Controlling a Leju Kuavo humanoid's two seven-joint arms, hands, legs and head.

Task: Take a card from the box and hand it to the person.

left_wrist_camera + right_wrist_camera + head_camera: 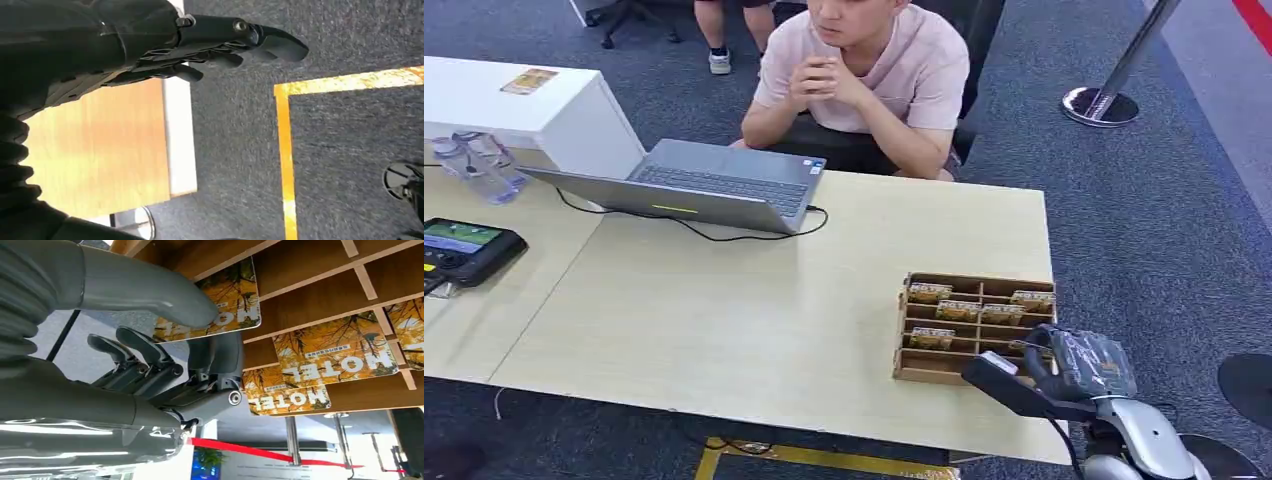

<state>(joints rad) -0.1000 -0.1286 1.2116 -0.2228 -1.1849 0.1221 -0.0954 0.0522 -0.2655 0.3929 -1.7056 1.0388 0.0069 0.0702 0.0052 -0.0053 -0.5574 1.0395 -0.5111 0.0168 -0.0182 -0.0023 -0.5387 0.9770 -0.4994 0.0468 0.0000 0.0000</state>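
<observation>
1. The right hand (165,365) pinches a hotel key card (220,305) at the near right corner of the wooden card box (974,330): the thick grey thumb (150,292) presses on the printed face, a darker finger (222,357) lies against the card's other side, and the remaining fingers curl away from it.
2. The card is glossy, with yellow autumn foliage and the word HOTEL in white letters; whether it has cleared its slot cannot be told.
3. The box is a shallow wooden tray split by thin slats into compartments, several holding matching cards (957,310); it sits near the right edge of the light wooden table (754,320).
4. The left hand (210,45) hangs beside the table over dark carpet with a yellow floor line (286,150), its fingers stretched out close together, holding nothing.
5. Beyond the box, a person (864,80) sits at the table's far side, hands clasped, next to an open laptop (704,185).
</observation>
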